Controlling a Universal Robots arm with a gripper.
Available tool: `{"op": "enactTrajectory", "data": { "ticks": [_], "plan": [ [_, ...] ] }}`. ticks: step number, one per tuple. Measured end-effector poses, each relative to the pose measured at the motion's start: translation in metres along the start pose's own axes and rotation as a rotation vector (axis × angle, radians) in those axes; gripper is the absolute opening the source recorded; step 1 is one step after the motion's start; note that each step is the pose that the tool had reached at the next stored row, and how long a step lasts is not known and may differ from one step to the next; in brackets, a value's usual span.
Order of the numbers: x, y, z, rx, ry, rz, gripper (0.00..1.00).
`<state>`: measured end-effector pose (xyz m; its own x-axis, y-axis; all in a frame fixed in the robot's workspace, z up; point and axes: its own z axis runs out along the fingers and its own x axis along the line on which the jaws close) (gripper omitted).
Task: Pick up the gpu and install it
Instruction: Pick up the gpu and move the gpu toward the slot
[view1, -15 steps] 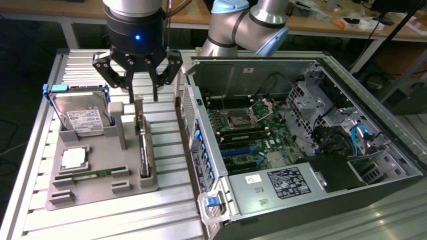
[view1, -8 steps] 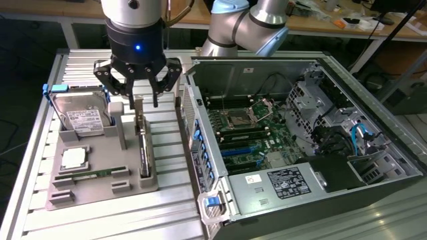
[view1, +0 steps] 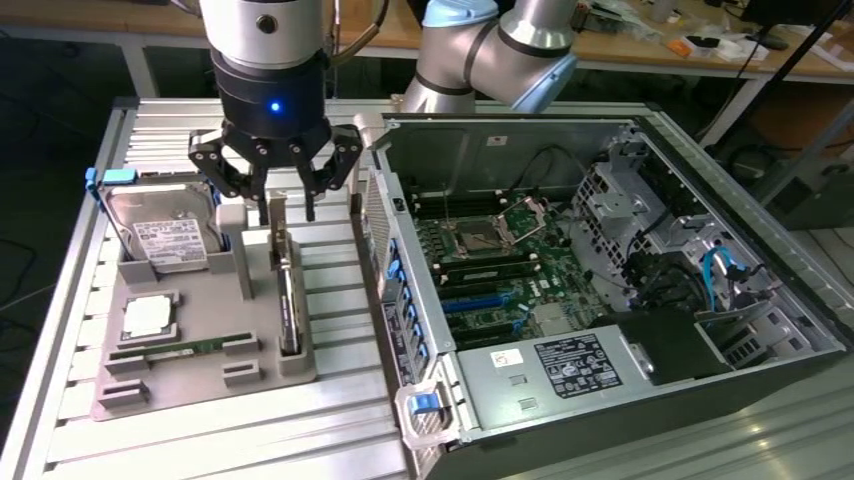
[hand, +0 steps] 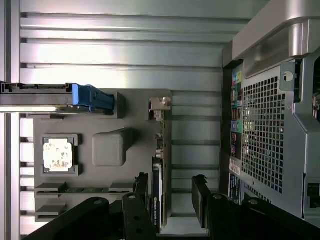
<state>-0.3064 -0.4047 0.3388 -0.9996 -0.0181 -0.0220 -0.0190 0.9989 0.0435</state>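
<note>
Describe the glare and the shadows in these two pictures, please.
Exterior view: light is even, a blue lamp glows on the black gripper above the dark flat card on edge, the gpu. Wrist view: the ribbed aluminium table shows bright glare bands; the gripper's open jaws are dark silhouettes either side of the gpu.

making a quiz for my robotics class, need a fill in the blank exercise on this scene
1. The gripper hangs over the gpu with its jaws ____.
2. The gpu stands on its ____ in the gray tray, not yet lifted.
3. The computer case sits to the exterior view's ____ of the tray.

Missing words: open; edge; right
</note>
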Motion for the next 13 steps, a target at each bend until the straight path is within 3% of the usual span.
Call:
{"op": "enactTrajectory", "data": {
  "ticks": [13],
  "plan": [
    [0.0001, -0.0011, 0.0034, -0.0001, -0.0002, 0.0, 0.48]
  ]
}}
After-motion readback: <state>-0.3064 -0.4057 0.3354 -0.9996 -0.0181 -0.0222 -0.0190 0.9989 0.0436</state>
